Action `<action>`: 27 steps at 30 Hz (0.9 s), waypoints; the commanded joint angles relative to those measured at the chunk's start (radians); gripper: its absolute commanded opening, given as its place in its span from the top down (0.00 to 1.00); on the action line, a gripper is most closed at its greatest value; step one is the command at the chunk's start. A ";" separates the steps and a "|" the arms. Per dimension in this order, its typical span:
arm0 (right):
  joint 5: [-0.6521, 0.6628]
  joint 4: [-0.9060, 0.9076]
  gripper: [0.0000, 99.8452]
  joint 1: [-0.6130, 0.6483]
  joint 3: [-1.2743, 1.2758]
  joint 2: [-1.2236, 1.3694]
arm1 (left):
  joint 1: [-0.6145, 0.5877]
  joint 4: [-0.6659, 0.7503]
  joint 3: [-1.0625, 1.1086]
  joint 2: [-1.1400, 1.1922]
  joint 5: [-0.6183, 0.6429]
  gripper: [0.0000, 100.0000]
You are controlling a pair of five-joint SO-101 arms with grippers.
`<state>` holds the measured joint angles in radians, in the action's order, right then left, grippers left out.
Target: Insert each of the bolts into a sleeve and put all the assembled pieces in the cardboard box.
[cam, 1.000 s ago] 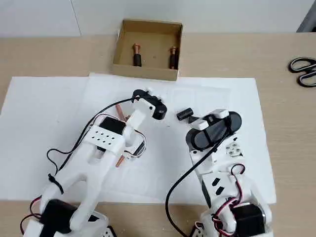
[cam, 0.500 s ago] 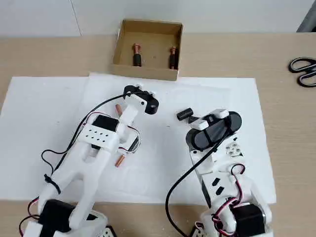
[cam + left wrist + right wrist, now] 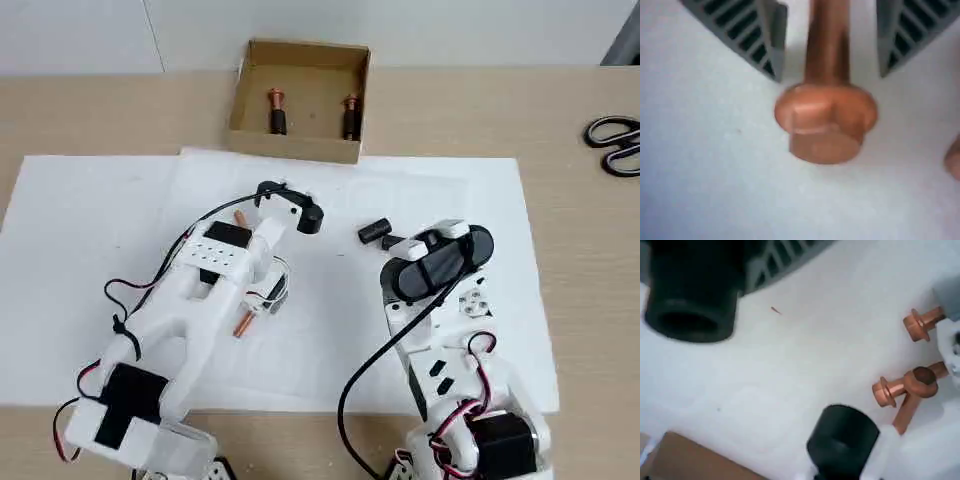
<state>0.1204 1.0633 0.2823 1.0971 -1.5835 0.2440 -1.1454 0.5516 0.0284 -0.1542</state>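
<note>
Left gripper [image 3: 829, 67], jaws spread wide, straddles a bolt [image 3: 825, 122] on the paper [image 3: 100, 210]. Right gripper [image 3: 386, 240] pinches a sleeve [image 3: 373, 231]. Box [image 3: 295, 147] is at twelve o'clock.

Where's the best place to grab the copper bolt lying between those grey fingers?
By its smooth shaft, from above. The bolt lies flat, and the shaft is slimmer than the flanged head, sitting between the left gripper's open fingers.

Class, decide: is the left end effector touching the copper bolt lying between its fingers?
Apart. The left wrist view shows white paper on each side of the shaft of the bolt, separating it from both fingers of the left end effector.
</note>
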 commanded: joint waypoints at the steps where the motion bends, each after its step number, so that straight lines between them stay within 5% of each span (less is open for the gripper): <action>1: -0.011 -0.022 1.00 -0.008 -0.060 0.001 | -0.003 0.021 -0.053 0.005 0.011 0.88; 10: -0.008 -0.024 1.00 -0.008 -0.081 -0.001 | 0.023 -0.023 -0.074 -0.003 0.009 0.99; 21: -0.005 0.051 1.00 -0.001 -0.169 -0.010 | 0.054 -0.601 -0.639 -0.005 0.011 0.99; 27: -0.006 0.174 1.00 -0.001 -0.198 -0.010 | 0.052 -0.605 -0.757 -0.172 0.049 0.99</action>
<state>0.1204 1.1999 0.2839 0.9605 -1.5850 0.2900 -1.7254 -0.1266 0.0038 -0.1450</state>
